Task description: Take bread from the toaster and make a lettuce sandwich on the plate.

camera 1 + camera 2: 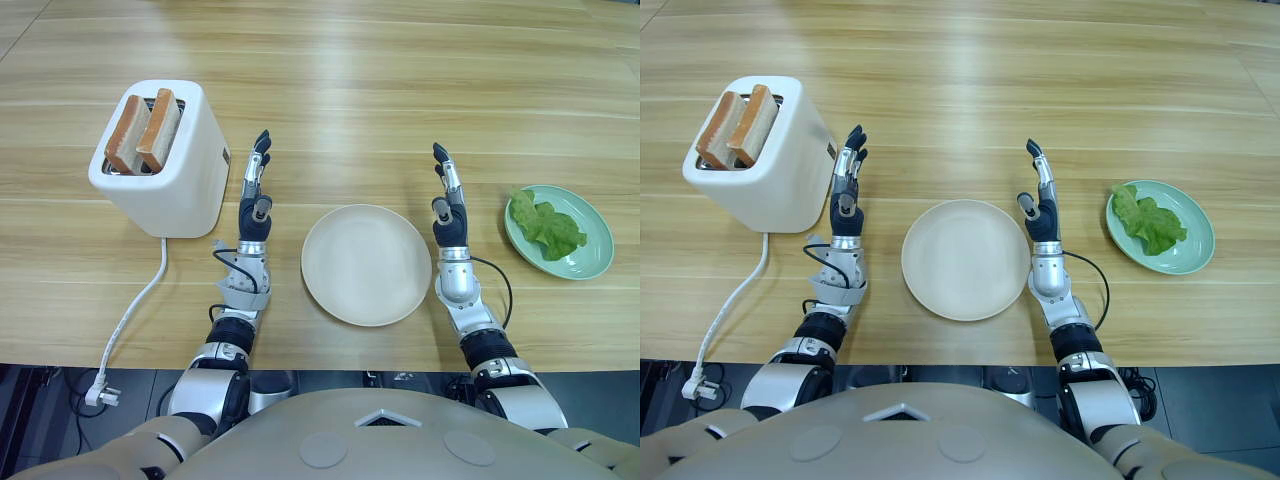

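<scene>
Beside the round matte plate [366, 265], left hand [254, 200] and right hand [449, 205] stand empty and outstretched.

A narrow strip of table [400, 100] is left between the toaster [170, 165] and the left hand [256, 195]. The bread slices [143, 132] are uncovered from above. The way between both hands is taken by the plate [367, 264]. The near left is crossed by a cord [140, 300]. Bare wood is left beyond the plate.
</scene>
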You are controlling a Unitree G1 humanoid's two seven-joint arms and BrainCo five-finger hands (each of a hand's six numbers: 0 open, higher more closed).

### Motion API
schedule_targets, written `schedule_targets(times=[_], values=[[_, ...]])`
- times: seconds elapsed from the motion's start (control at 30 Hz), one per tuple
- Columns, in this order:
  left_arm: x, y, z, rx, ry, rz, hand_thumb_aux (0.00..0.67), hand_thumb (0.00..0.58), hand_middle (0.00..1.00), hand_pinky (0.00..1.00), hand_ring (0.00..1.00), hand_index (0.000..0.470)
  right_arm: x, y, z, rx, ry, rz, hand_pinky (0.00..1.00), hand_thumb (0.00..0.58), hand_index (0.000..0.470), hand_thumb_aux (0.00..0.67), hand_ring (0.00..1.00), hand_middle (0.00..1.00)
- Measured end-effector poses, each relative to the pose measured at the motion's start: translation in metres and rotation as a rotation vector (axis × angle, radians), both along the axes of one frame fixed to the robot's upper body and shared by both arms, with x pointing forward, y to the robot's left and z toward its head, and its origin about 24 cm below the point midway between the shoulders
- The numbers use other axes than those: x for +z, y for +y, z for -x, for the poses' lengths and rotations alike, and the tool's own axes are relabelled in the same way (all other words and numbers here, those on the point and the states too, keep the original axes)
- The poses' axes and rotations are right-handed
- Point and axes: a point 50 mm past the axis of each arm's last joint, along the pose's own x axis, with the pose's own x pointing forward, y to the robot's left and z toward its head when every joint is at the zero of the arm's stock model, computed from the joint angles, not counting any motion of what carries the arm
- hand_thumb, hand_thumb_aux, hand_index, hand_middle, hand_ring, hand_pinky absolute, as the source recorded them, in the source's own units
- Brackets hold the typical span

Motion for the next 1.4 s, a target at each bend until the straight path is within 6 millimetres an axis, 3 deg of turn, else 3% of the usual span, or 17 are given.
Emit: schedule_targets(times=[0.27,0.37,0.47,0.53,0.7,0.83,1.07,1.3,1.33,1.37,1.4], values=[[0.001,0.002,0.001,0.013,-0.013,-0.020,0.000,0.000,0.00,0.00,0.00,0.000,0.007,-0.002,0.001,0.012,-0.035,-0.003,0.00,0.000,0.000,0.000,0.00,0.00],[0.024,0.012,0.014,0.078,-0.172,-0.110,0.000,0.000,0.00,0.00,0.00,0.000,0.013,-0.005,0.004,0.017,-0.070,0.003,0.00,0.000,0.000,0.000,0.00,0.00],[0.067,0.043,0.036,0.288,-0.392,-0.320,0.000,0.000,0.00,0.00,0.00,0.000,0.016,-0.010,0.006,0.018,-0.080,0.039,0.00,0.000,0.000,0.000,0.00,0.00],[0.090,0.078,0.049,0.496,-0.456,-0.499,0.000,0.000,0.00,0.00,0.00,0.000,0.017,-0.012,0.007,0.016,-0.086,0.052,0.00,0.000,0.000,0.000,0.00,0.00],[0.106,0.149,0.057,0.857,-0.342,-0.760,0.000,0.000,0.00,0.00,0.00,0.000,0.016,-0.012,0.008,0.024,-0.079,0.072,0.00,0.000,0.000,0.000,0.00,0.00],[0.095,0.191,0.050,0.983,-0.150,-0.864,0.000,0.000,0.00,0.00,0.00,0.000,0.015,-0.010,0.008,0.043,-0.075,0.099,0.00,0.000,0.000,0.000,0.00,0.00],[0.075,0.210,0.022,0.969,0.036,-0.911,0.000,0.000,0.00,0.00,0.00,0.000,0.016,-0.005,0.005,0.065,-0.085,0.123,0.00,0.000,0.000,0.000,0.00,0.00],[0.055,0.212,0.012,0.932,0.155,-0.931,0.000,0.000,0.00,0.00,0.00,0.000,0.015,0.000,0.005,0.092,-0.083,0.152,0.00,0.000,0.000,0.000,0.00,0.00],[0.057,0.212,0.011,0.925,0.154,-0.947,0.060,0.100,0.00,0.00,0.00,0.041,0.015,0.001,0.006,0.095,-0.082,0.155,0.00,0.000,0.000,0.000,0.00,0.00],[0.057,0.212,0.009,0.918,0.158,-0.958,0.670,0.580,0.00,0.00,0.00,0.460,0.015,0.001,0.006,0.096,-0.082,0.157,0.00,0.000,0.000,0.000,0.00,0.00],[0.057,0.212,0.008,0.913,0.161,-0.961,0.670,0.580,0.00,0.00,0.00,0.460,0.015,0.001,0.006,0.097,-0.082,0.158,0.00,0.000,0.000,0.000,0.00,0.00]])
